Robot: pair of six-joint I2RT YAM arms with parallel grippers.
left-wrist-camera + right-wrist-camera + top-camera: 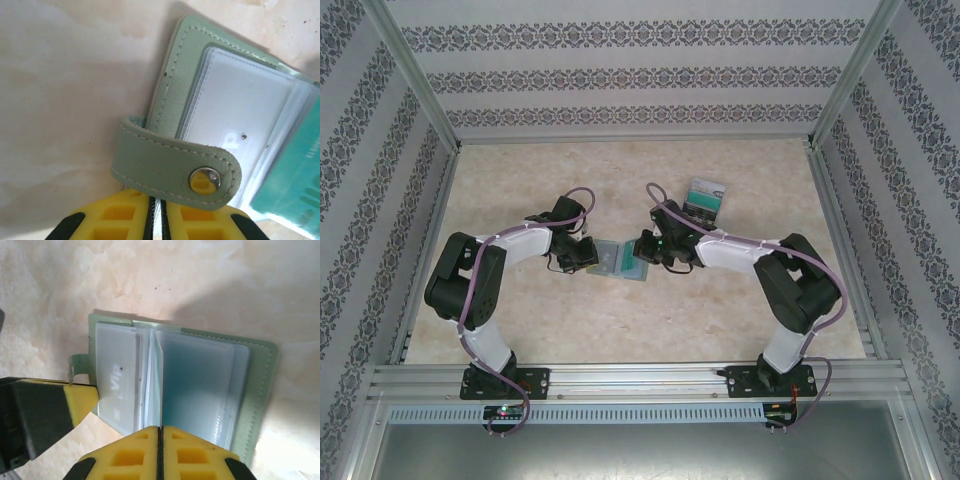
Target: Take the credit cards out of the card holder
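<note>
top: card holder open mid-table, loose credit cards beyond | left wrist: left gripper pinches holder edge under strap; could slip | right wrist: right gripper fingers pressed together at sleeves; may pull sleeve, not 1 card

Two arms of like build. On the left arm and the right arm we note rounded black joint housings joined by glossy white shell links, each rising from a flat black base plate. We trace a mauve cable looping loosely along each arm from base to wrist. On the left gripper and the right gripper we see bright yellow fingers moulded with shallow rectangular recesses and flanked by matte black outer corners, with a black body behind them.
</note>
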